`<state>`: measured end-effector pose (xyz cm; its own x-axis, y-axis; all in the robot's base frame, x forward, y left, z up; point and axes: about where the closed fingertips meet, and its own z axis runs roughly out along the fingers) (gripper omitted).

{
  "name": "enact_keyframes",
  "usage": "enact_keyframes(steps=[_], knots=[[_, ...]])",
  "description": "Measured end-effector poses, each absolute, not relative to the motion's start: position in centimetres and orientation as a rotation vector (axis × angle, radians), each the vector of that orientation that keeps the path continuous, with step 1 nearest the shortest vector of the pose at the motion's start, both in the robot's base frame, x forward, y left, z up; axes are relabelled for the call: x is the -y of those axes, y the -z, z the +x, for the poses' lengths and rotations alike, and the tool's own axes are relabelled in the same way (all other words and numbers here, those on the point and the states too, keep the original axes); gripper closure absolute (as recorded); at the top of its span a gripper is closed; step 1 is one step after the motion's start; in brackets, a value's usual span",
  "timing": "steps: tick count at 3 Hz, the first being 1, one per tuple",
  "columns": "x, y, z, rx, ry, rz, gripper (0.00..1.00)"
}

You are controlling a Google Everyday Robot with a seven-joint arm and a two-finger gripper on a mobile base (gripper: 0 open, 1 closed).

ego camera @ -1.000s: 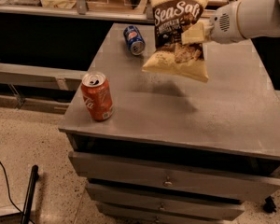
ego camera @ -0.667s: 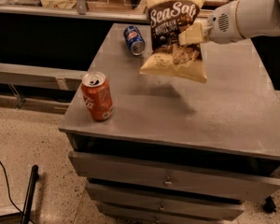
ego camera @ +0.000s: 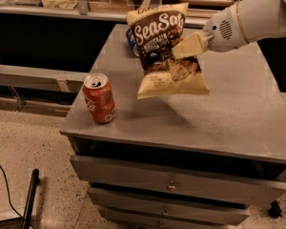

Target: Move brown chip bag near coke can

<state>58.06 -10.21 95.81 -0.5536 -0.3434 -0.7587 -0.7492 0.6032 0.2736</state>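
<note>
Since the earlier frames, the brown chip bag (ego camera: 164, 46) has come leftward and nearer the front of the table, while the coke can (ego camera: 99, 98) has stayed put. From the camera view, a blue can (ego camera: 130, 38) lies at the back of the grey table (ego camera: 229, 113), now mostly hidden behind the bag. Drawers (ego camera: 171, 185) sit below the top, and a black cable (ego camera: 4, 182) trails on the floor. The coke can stands upright near the front left corner, apart from the bag with bare table between them. The gripper (ego camera: 181, 50), on the white arm (ego camera: 257, 18) reaching in from the right, is pinched closed on the bag's right edge, so the bag hangs tilted to its left above its own shadow.
</note>
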Motion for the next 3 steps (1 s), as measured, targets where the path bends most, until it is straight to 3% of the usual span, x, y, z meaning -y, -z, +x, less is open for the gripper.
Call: enact_keyframes(steps=[2,3], knots=[[9.0,-93.8,54.0,-2.186,-0.912,-1.007,1.0],[8.6,-93.1,53.1,-2.201,-0.938,-1.04,0.84]])
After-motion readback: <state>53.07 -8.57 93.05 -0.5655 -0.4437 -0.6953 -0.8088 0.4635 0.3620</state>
